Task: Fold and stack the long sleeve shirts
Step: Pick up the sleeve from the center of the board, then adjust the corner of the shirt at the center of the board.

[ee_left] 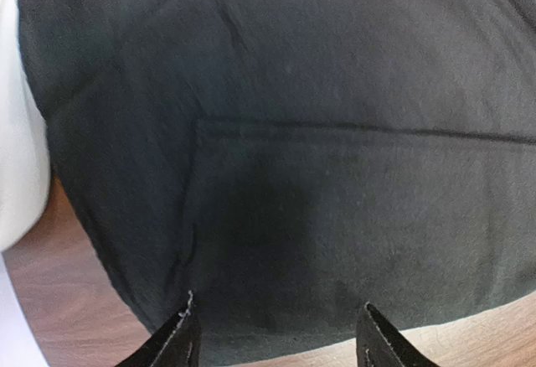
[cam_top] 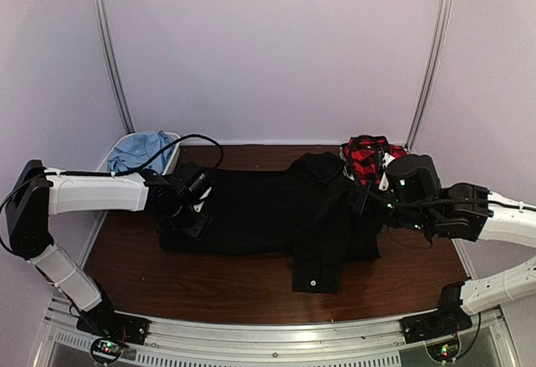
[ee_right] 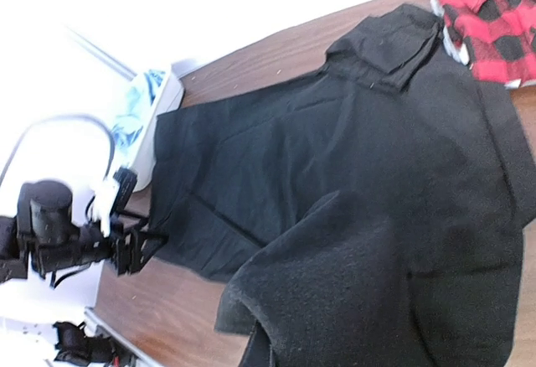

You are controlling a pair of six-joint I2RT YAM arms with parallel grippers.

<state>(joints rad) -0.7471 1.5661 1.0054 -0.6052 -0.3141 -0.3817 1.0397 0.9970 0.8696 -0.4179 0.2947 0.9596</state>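
Lying spread over the dark brown wooden tabletop (cam_top: 209, 279) is the plain black cloth shirt (cam_top: 251, 212), with its collar at the far right side. One part of it is folded toward the near edge, and a small white button shows there. The left fingers (ee_left: 177, 346) are apart, and they hang just over the left edge of the black cloth shirt. In the left wrist view only their two dark tips show, with black cloth between them, and they hold nothing. The right fingers (cam_top: 370, 202) are closed at the right part of the same shirt. In the right wrist view they are hidden, but a fold of the black cloth rises up close to that camera, so they pinch the shirt there. The red-and-black plaid shirt (cam_top: 364, 156) lies folded at the far right corner of the tabletop, just beside the collar. The light blue shirt (cam_top: 138, 149) lies bunched in a white tray (cam_top: 173, 142) at the far left corner, well apart from the plaid one. A black cable (cam_top: 201, 138) curves from the tray side to the left arm
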